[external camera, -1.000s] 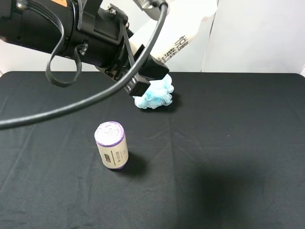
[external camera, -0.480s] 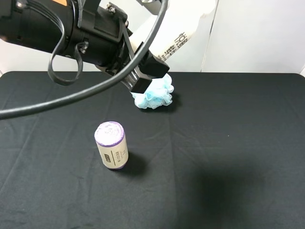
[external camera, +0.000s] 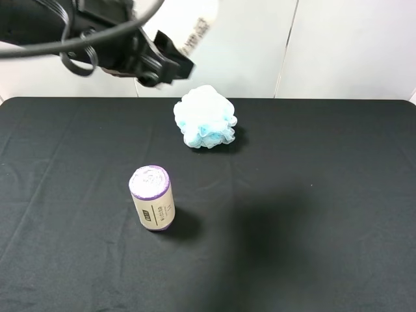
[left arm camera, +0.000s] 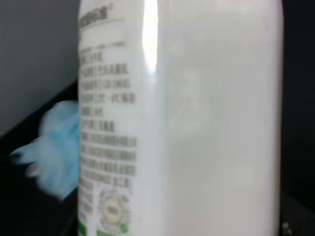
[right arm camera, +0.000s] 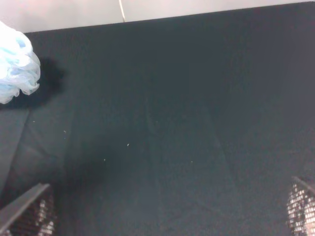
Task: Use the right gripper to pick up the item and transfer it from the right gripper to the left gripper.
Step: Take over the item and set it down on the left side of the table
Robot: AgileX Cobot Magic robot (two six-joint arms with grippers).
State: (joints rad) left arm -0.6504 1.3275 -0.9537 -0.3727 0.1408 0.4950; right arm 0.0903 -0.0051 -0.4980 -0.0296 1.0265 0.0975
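The white bottle (external camera: 195, 27) with dark print is held high above the table's far edge, blurred, in my left gripper (external camera: 170, 63), which is on the bulky black arm at the top left. In the left wrist view the bottle (left arm camera: 197, 118) fills the frame, with dark print and a green patch near its base; the fingers are hidden there. My right gripper (right arm camera: 165, 206) is out of the high view. Its wrist view shows two fingertips (right arm camera: 29, 211) far apart over bare black cloth, holding nothing.
A blue-white bath pouf (external camera: 205, 125) lies at the back middle of the black table (external camera: 325, 169); it also shows in the right wrist view (right arm camera: 17, 61) and the left wrist view (left arm camera: 56, 147). A purple-topped roll (external camera: 152, 197) stands left of centre.
My left arm has swung up and to the left with the bottle, uncovering the pouf. The roll and the pouf have not moved.
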